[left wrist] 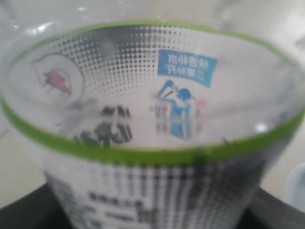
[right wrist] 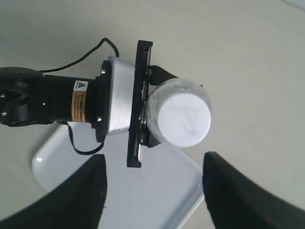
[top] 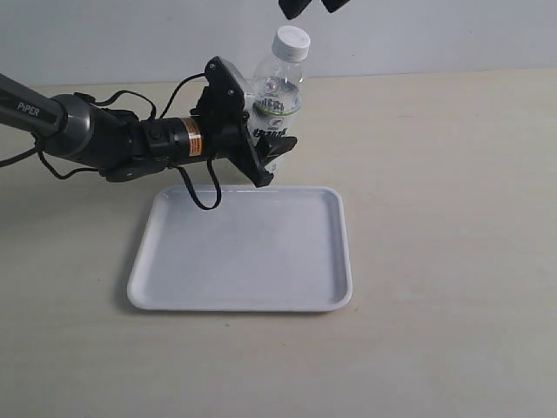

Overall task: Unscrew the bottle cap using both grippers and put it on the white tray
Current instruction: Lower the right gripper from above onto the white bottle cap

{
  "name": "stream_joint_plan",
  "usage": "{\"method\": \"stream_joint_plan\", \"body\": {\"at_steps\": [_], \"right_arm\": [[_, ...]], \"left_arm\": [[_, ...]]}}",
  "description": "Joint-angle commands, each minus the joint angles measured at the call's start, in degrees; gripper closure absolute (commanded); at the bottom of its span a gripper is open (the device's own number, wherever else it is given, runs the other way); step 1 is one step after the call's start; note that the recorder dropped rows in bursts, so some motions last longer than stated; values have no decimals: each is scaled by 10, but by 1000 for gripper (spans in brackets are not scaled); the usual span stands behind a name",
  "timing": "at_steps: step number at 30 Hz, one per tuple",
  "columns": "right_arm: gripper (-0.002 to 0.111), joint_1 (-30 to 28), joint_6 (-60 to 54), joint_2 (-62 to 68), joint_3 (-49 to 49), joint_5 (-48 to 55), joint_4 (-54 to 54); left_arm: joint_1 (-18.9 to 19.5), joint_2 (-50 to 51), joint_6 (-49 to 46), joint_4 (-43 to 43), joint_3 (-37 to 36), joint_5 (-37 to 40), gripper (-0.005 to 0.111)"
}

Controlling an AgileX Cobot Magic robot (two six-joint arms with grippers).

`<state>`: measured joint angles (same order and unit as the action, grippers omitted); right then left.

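Note:
The bottle (top: pixel 277 104) stands upright behind the white tray (top: pixel 174 279), clear with a white-and-green label. My left gripper (top: pixel 268 144) reaches in from the left and is shut on the bottle's lower body. In the left wrist view the bottle's label (left wrist: pixel 143 95) fills the frame. The bottle cap (top: pixel 291 42) is white and sits on the bottle's neck. My right gripper (top: pixel 313 7) hangs open just above the cap, apart from it. From the right wrist, the bottle cap (right wrist: pixel 183 119) shows from above, beyond the wide-spread black fingers (right wrist: pixel 71 200).
The white tray (right wrist: pixel 119 191) lies under the right gripper, with nothing on it. The left arm and its looping black cable (top: pixel 200 187) stretch over the tray's far left corner. A beige table (top: pixel 452 218) surrounds everything.

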<state>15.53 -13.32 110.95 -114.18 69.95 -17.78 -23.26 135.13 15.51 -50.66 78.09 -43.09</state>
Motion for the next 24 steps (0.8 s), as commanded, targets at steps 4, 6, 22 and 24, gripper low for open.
{"method": "stream_joint_plan", "body": {"at_steps": [4,6,22,24], "right_arm": [[48,3,-6,67,-65,-2,21],[48,3,-6,81,-76,-2,21],[49,3,-46,111,-97,0,42],[49,3,-46,111,-97,0,42]], "left_arm": [[-2,-5,-5,-3,0,9,107],[-2,-5,-5,-3,0,8,107],[-2,-5,-31,3,0,8,107],[-2,-5,-31,3,0,8,107]]}}
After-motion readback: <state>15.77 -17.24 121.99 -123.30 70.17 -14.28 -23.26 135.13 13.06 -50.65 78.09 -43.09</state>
